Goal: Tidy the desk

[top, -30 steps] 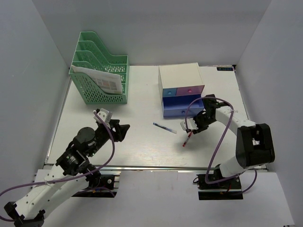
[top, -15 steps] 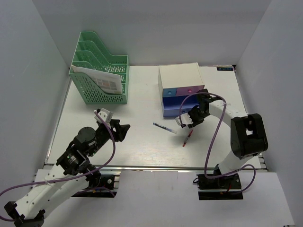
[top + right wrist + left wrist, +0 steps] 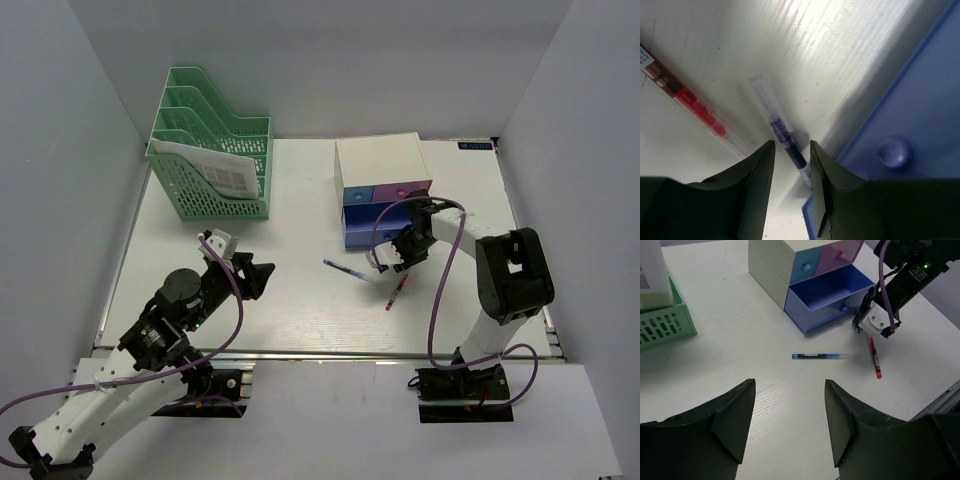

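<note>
The white desk (image 3: 300, 310) carries three pens. A blue pen (image 3: 347, 270) lies mid-desk, also visible as the blue pen (image 3: 820, 356) in the left wrist view. A red pen (image 3: 396, 293) lies to its right. A purple pen (image 3: 782, 135) lies against the front of the open blue drawer (image 3: 920, 100). My right gripper (image 3: 791, 145) is low over the desk, open, its jaws straddling the purple pen with a gap on one side. In the top view the right gripper (image 3: 387, 257) hides that pen. My left gripper (image 3: 790, 385) hovers open and empty over the front left of the desk.
A white drawer box (image 3: 380, 170) with small blue and pink drawers stands at the back centre, its lower blue drawer (image 3: 375, 225) pulled out. A green file rack (image 3: 215, 150) holding papers stands at the back left. Grey walls enclose the desk.
My right gripper has swung left from above the red pen to the drawer front and lowered around the purple pen, its jaws narrowing a little. The left arm has not moved.
</note>
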Action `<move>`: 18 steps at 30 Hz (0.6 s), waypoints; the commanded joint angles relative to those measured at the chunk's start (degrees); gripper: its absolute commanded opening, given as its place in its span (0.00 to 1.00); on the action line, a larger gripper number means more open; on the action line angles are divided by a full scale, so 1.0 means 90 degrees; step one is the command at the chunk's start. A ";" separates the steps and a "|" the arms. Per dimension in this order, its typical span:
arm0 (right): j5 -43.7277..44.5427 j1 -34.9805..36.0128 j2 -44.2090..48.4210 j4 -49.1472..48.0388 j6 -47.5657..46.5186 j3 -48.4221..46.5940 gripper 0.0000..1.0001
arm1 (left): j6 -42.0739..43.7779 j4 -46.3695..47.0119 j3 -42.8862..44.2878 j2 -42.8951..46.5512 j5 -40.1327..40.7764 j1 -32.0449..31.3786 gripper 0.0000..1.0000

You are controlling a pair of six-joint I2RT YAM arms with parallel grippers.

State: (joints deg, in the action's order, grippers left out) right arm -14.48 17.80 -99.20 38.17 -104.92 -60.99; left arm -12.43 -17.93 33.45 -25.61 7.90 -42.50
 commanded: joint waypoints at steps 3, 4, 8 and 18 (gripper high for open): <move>0.0261 0.0082 -0.0354 0.0338 -0.0002 -0.0244 0.40 | 0.0082 0.0059 0.0004 0.0072 -0.0048 0.0025 0.68; 0.0261 0.0102 -0.0403 0.0426 0.0008 -0.0274 0.39 | 0.0082 0.0059 0.0004 0.0091 -0.0038 0.0025 0.67; 0.0193 0.0141 -0.0715 0.0952 0.0018 -0.0507 0.34 | 0.0082 0.0049 0.0004 0.0101 0.0011 0.0025 0.67; 0.0183 0.0385 -0.1312 0.1745 0.0427 -0.0567 0.20 | 0.0072 0.0049 0.0014 0.0140 0.0089 0.0025 0.68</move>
State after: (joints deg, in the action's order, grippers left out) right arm -11.27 19.84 -106.32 47.81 -103.15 -69.23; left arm -12.25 -17.93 33.45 -24.86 8.16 -42.50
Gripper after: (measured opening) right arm 0.220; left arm 0.674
